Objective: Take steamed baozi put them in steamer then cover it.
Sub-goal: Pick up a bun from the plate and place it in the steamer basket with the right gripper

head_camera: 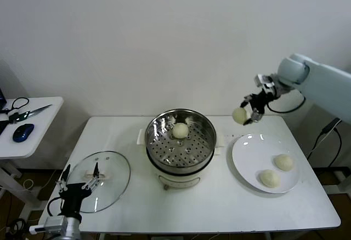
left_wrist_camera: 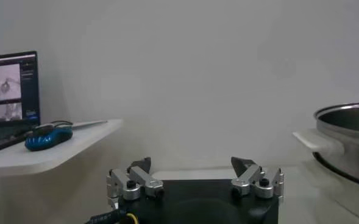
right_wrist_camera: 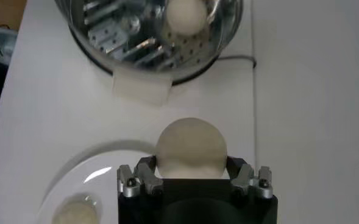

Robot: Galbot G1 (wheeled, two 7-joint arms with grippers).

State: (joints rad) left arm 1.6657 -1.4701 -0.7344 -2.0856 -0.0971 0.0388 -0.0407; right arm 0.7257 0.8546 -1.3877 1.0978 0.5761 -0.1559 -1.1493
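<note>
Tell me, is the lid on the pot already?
No, the glass lid lies flat on the table, left of the open steamer.

Left gripper [left_wrist_camera: 194, 171]: at six o'clock, fingers [left_wrist_camera: 136, 176] spread wide, nothing between them
Steamer [left_wrist_camera: 350, 137]: at three o'clock, steel rim and pale side handle showing
Side table [left_wrist_camera: 51, 149]: white, at nine o'clock
Mouse [left_wrist_camera: 48, 137]: blue, on the side table
Monitor [left_wrist_camera: 10, 88]: lit, at ten o'clock, behind the mouse
Wall [left_wrist_camera: 185, 67]: plain white, from eleven to two o'clock
</note>
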